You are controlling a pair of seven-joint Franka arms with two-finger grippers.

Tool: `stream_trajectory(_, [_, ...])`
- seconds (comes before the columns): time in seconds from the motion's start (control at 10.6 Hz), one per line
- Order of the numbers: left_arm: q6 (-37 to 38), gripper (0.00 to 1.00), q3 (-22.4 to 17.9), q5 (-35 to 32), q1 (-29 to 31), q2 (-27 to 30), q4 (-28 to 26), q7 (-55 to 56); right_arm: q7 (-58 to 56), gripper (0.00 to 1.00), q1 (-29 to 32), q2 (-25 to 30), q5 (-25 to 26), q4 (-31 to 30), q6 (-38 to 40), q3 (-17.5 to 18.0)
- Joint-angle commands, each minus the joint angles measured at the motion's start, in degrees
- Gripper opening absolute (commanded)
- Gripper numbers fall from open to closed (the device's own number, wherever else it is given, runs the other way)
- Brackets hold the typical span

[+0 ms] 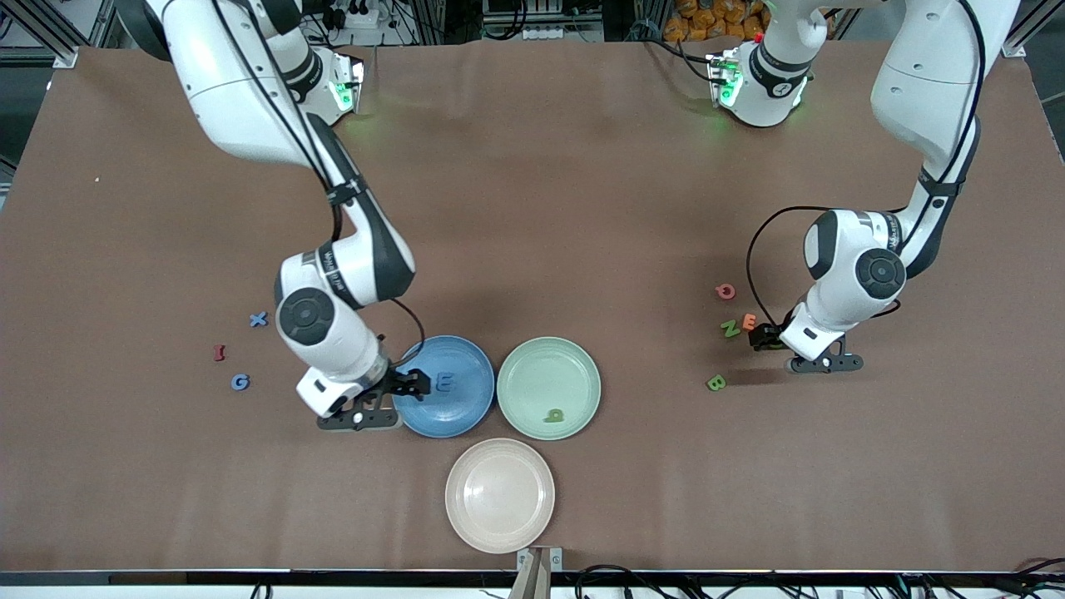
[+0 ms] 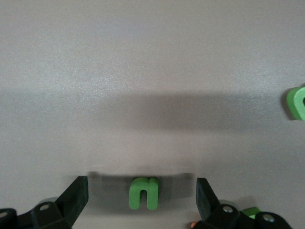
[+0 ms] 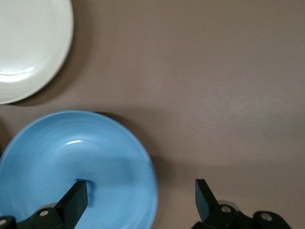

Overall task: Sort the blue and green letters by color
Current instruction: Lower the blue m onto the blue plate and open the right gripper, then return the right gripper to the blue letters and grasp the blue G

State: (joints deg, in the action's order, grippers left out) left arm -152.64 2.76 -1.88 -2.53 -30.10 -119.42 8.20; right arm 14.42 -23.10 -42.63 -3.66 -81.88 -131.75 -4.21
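A blue E (image 1: 446, 383) lies in the blue plate (image 1: 453, 420), and a green letter (image 1: 554, 413) lies in the green plate (image 1: 541, 362) beside it. My right gripper (image 1: 415, 383) hangs open over the blue plate's rim (image 3: 114, 143) with nothing between its fingers (image 3: 76, 198). A blue x (image 1: 259, 319) and a blue G (image 1: 240, 382) lie toward the right arm's end. My left gripper (image 1: 763, 339) is open and low over the table, with a green u (image 2: 143, 192) between its fingers (image 2: 206, 198), untouched. Green N (image 1: 730, 328) and green B (image 1: 715, 383) lie close by.
A pale pink plate (image 1: 499, 495) sits nearer the front camera than the other two plates. A dark red letter (image 1: 219, 352) lies between the blue x and G. An orange E (image 1: 750, 321) and a pink letter (image 1: 725, 290) lie next to the green N.
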Motion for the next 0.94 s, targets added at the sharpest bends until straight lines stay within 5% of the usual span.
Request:
stream_trajectory(0.0, [-0.29,1.0,-0.04,0.3,0.41,0.48,-0.9,-0.47,-11.14,1.0,5.42,0.7,0.67,0.31,5.96,0.43])
stream_trajectory(0.38, [-0.11,1.0,-0.04,0.21,0.24,0.74,-1.43,0.23,-23.45,1.0,6.4,1.23,0.93,-1.7,6.51,-6.15])
stream_trajectory(0.66, [-0.11,1.0,-0.04,0.21,0.24,0.83,-1.61,0.06,-29.61,1.0,10.96,4.38,0.93,-6.08,5.55,-6.78])
stream_trajectory(0.75, [-0.11,0.92,-0.04,0.21,0.33,0.83,-1.61,0.15,-31.72,1.0,12.71,5.44,0.93,-7.93,4.58,-6.78])
stream_trajectory(0.85, [-0.11,0.01,-0.04,0.21,0.5,1.0,-1.52,0.15,-34.17,1.0,14.82,5.8,0.85,-9.43,3.44,-6.78])
